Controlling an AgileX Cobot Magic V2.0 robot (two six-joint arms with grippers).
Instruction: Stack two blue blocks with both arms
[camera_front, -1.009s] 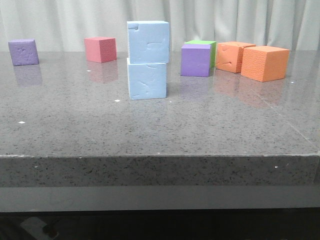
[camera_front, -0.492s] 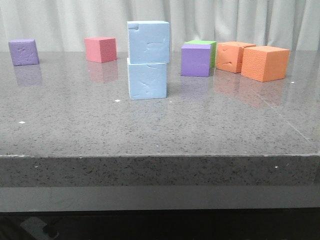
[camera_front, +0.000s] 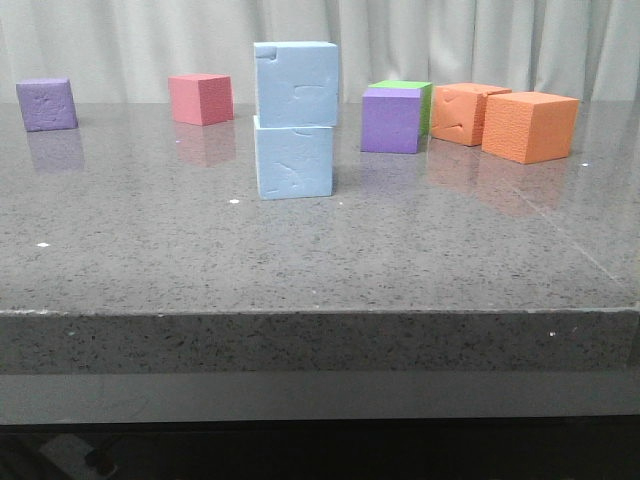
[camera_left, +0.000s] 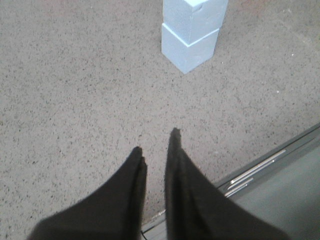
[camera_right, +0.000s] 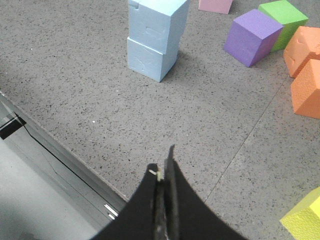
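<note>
The two blue blocks stand stacked in the middle of the table, the upper blue block (camera_front: 296, 84) resting squarely on the lower blue block (camera_front: 294, 158). No arm shows in the front view. The left wrist view has the upper block (camera_left: 197, 12) on the lower block (camera_left: 187, 50) far ahead of my left gripper (camera_left: 156, 141), whose fingers stand slightly apart and hold nothing. In the right wrist view the stack's upper block (camera_right: 155, 20) and lower block (camera_right: 150, 60) are well clear of my right gripper (camera_right: 162, 159), which is shut and empty near the table's front edge.
A purple cube (camera_front: 46, 104) sits at the far left and a pink cube (camera_front: 202, 98) behind the stack. Right of the stack are a purple cube (camera_front: 391, 120), a green cube (camera_front: 410, 88) and two orange cubes (camera_front: 465, 112) (camera_front: 530, 126). A yellow-green cube (camera_right: 305, 217) lies near the right gripper.
</note>
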